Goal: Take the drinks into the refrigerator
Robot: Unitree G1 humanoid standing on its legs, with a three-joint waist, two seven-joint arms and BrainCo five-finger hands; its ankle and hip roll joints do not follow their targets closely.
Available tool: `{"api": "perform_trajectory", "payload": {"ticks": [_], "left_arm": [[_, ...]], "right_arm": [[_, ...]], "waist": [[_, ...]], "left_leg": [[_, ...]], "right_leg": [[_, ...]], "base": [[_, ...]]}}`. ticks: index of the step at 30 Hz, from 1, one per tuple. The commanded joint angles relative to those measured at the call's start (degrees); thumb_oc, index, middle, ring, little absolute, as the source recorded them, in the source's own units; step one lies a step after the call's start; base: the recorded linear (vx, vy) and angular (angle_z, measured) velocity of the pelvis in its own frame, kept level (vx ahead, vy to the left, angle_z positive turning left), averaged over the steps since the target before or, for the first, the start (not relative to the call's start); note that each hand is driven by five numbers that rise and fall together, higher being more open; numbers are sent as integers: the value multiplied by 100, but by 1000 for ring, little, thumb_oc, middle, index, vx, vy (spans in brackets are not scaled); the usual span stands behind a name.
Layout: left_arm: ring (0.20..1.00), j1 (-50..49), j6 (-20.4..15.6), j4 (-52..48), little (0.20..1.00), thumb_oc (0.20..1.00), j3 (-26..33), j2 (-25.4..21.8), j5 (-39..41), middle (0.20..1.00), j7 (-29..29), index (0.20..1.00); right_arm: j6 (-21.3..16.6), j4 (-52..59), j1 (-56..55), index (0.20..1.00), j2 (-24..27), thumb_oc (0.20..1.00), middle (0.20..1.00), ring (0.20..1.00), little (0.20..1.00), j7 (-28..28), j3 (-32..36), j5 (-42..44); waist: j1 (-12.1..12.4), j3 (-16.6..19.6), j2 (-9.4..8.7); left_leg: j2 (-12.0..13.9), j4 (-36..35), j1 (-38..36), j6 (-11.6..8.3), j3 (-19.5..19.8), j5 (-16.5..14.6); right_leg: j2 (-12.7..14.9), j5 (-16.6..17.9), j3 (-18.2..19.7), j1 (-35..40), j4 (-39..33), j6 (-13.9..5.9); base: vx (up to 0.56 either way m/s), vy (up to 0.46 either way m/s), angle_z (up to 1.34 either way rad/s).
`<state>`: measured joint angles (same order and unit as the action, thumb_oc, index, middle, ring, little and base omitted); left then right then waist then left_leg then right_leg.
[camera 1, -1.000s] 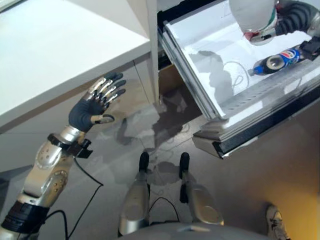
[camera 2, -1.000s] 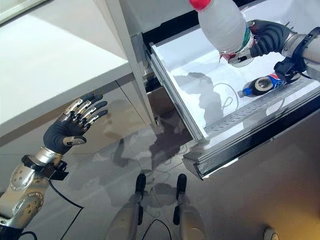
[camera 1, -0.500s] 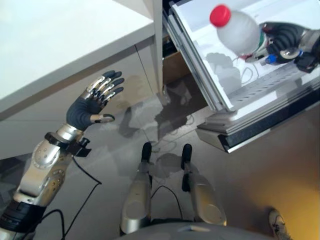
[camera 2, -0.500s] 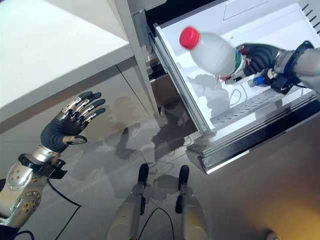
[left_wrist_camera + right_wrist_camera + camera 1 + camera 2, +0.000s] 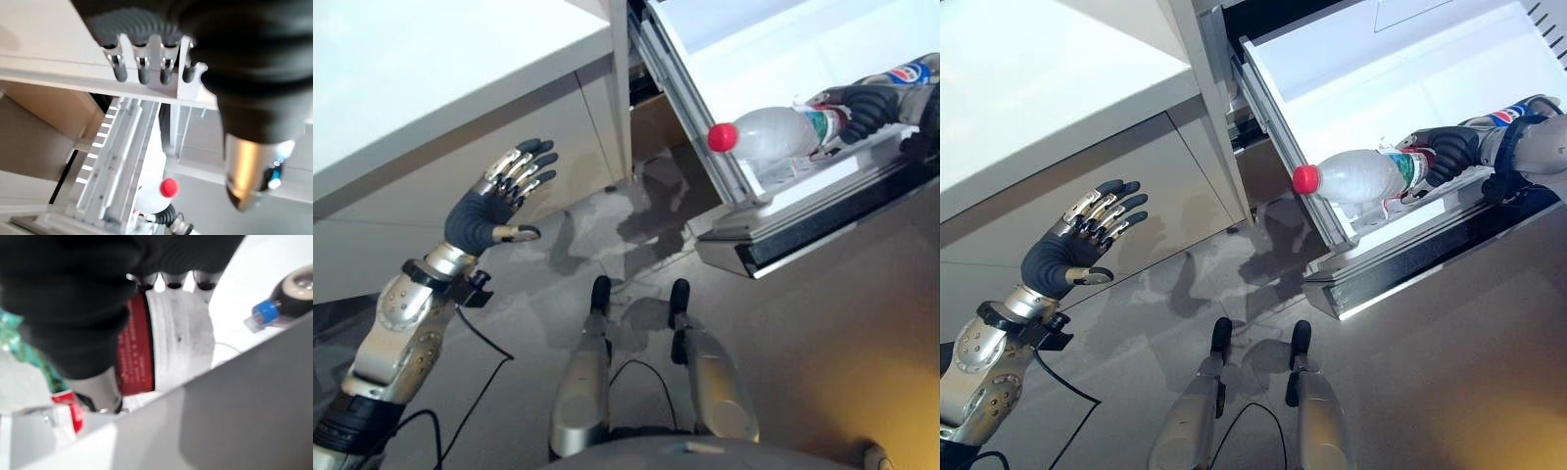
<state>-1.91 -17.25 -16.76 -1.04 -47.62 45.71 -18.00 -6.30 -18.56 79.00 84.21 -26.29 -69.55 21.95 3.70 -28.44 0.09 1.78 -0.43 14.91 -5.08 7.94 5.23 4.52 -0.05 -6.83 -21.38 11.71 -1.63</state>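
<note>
One white drawer (image 5: 1410, 69), grey floor (image 5: 1430, 392)

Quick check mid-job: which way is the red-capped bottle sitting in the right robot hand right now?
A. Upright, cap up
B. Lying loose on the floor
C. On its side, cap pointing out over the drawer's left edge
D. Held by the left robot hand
C: the red-capped bottle lies sideways in the right robot hand, its cap out over the left edge of the drawer.

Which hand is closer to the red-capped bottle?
Right. The right hand grips the bottle over the fridge drawer; the left hand hangs open, far away.
</note>
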Motion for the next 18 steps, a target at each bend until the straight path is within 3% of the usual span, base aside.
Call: {"api": "perform_trajectory", "payload": {"ticks": [1, 6, 12, 18], "left_arm": [[1000, -285, -287, -429, 1000, 1000, 348, 215, -85, 1000, -3, 1000], [1000, -260, -220, -429, 1000, 1000, 362, 224, -82, 1000, 95, 1000], [1000, -326, -113, -530, 1000, 1000, 477, 266, -63, 1000, 139, 1000], [1000, -344, -44, -561, 1000, 1000, 451, 401, -32, 1000, 208, 1000]], "right_arm": [[-84, -135, -525, 200, 532, 200, 200, 200, 200, 53, 699, -164], [-36, -1048, -1791, 200, 262, 200, 200, 200, 200, 523, 2182, -644], [23, -1312, -1653, 200, 89, 200, 200, 200, 200, 854, 2557, -1321], [100, -2334, -1328, 200, -340, 200, 200, 200, 200, 1264, 2847, -1232]], "waist": [[-156, -79, -109], [-128, -128, -75], [-127, -132, -40], [-141, -135, 2]], "left_leg": [[-83, -396, -390, 40, 70, 61], [-107, -404, -369, 52, 67, 70], [-115, -418, -342, 60, 30, 63], [-116, -426, -300, 83, 48, 55]], "right_leg": [[-235, -315, -19, 96, -40, -100], [-223, -313, 11, 10, 43, -89], [-239, -311, 82, -38, 34, -91], [-258, -313, 113, -117, 62, -73]], "base": [[0, 0, 0], [-17, 11, 6], [0, 9, -1], [0, 0, -1]]}}
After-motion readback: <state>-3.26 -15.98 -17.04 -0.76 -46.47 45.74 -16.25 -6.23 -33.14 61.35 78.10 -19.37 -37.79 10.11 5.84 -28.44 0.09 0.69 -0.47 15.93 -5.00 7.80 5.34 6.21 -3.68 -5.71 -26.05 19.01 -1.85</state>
